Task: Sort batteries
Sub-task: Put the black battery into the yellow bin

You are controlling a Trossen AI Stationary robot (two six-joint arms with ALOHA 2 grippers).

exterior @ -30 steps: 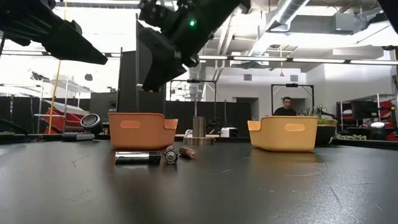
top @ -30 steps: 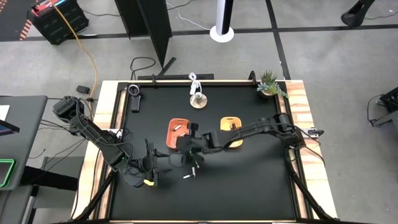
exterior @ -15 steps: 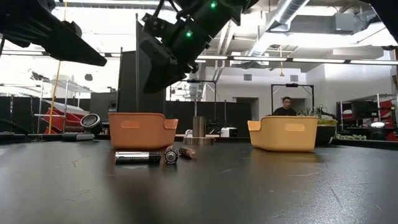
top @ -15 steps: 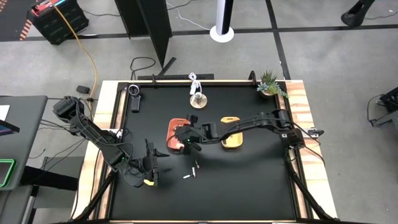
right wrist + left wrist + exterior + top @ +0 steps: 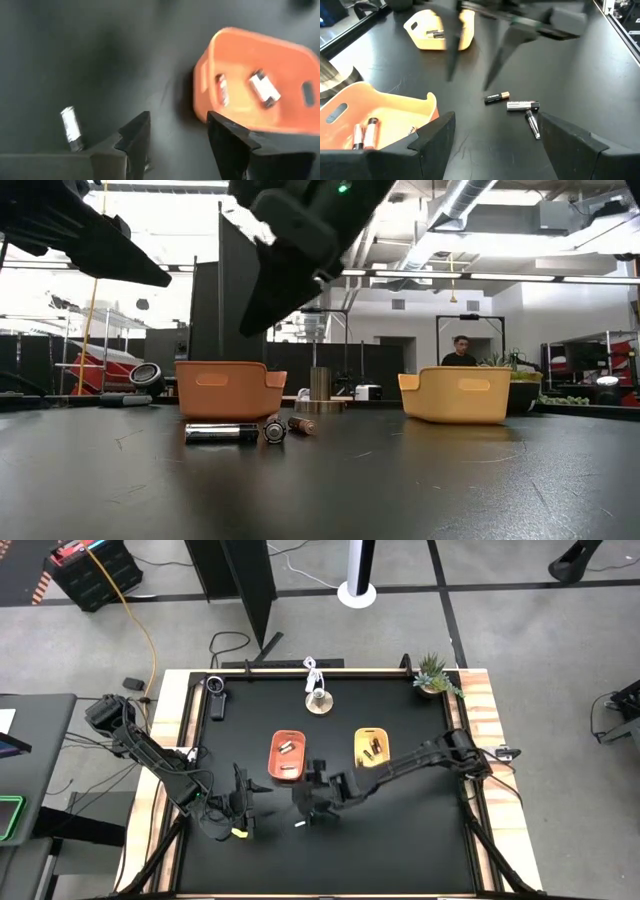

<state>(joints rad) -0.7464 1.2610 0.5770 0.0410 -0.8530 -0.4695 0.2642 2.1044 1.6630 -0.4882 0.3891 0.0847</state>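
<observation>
Orange tray (image 5: 287, 756) and yellow tray (image 5: 371, 748) stand apart, bare tabletop (image 5: 400, 840) between.

Right pincer (image 5: 470, 70) motion-blurred

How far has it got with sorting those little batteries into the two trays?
Partly done. The orange tray holds at least two batteries and the yellow tray a few. Nothing is in hand: the right gripper hangs open and empty near the loose ones, while the left gripper waits open. Three batteries lie unsorted on the table.
</observation>
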